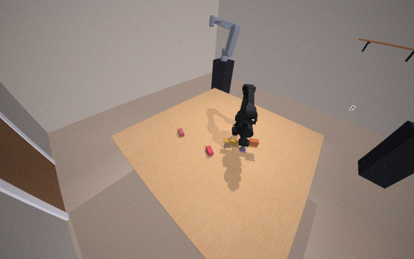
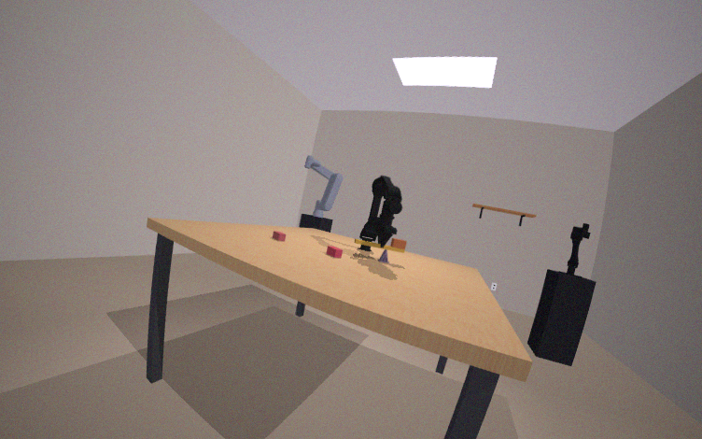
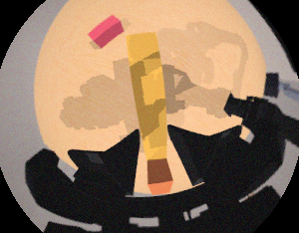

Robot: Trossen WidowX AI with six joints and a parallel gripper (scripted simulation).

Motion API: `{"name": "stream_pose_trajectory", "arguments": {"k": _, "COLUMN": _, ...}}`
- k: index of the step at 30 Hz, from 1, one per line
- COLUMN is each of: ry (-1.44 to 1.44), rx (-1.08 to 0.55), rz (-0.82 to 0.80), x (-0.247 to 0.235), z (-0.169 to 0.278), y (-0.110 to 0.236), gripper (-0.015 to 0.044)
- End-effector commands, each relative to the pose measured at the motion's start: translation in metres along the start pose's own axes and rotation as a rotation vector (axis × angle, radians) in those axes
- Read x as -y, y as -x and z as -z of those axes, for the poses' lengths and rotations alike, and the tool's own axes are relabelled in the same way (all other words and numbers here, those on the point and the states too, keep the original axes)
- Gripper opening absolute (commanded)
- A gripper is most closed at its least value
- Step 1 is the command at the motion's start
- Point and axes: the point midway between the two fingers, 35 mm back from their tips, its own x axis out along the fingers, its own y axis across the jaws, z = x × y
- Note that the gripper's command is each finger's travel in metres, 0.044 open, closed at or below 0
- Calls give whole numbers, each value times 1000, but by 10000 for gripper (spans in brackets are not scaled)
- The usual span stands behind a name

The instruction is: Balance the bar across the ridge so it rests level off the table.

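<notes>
The bar (image 1: 231, 141) (image 2: 371, 243) (image 3: 149, 88) is long and yellow with an orange end (image 1: 254, 142) (image 2: 399, 243) (image 3: 159, 187). It lies across a small purple ridge (image 1: 242, 149) (image 2: 384, 256) near the middle of the table (image 1: 202, 199) (image 2: 429, 304). In the top and exterior views it looks about level and its ends are off the table top. My gripper (image 1: 244, 142) (image 2: 366, 246) (image 3: 152, 130) points down over the bar near its orange end. Its fingers stand either side of the bar with a thin gap showing on each side. The bar hides the ridge in the wrist view.
Two red blocks lie on the table left of the bar, one close (image 1: 209, 150) (image 2: 334, 251) (image 3: 106, 31) and one farther off (image 1: 180, 131) (image 2: 278, 235). A grey arm on a black pedestal (image 1: 222, 75) stands beyond the far corner.
</notes>
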Motion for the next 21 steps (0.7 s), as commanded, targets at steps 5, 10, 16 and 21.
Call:
{"name": "stream_pose_trajectory", "arguments": {"k": 5, "ry": 0, "rx": 0, "rz": 1, "x": 0, "z": 0, "y": 0, "gripper": 369}}
{"name": "stream_pose_trajectory", "arguments": {"k": 10, "ry": 0, "rx": 0, "rz": 1, "x": 0, "z": 0, "y": 0, "gripper": 440}}
{"name": "stream_pose_trajectory", "arguments": {"k": 16, "ry": 0, "rx": 0, "rz": 0, "x": -5, "z": 0, "y": 50, "gripper": 440}}
{"name": "stream_pose_trajectory", "arguments": {"k": 21, "ry": 0, "rx": 0, "rz": 0, "x": -1, "z": 0, "y": 98, "gripper": 440}}
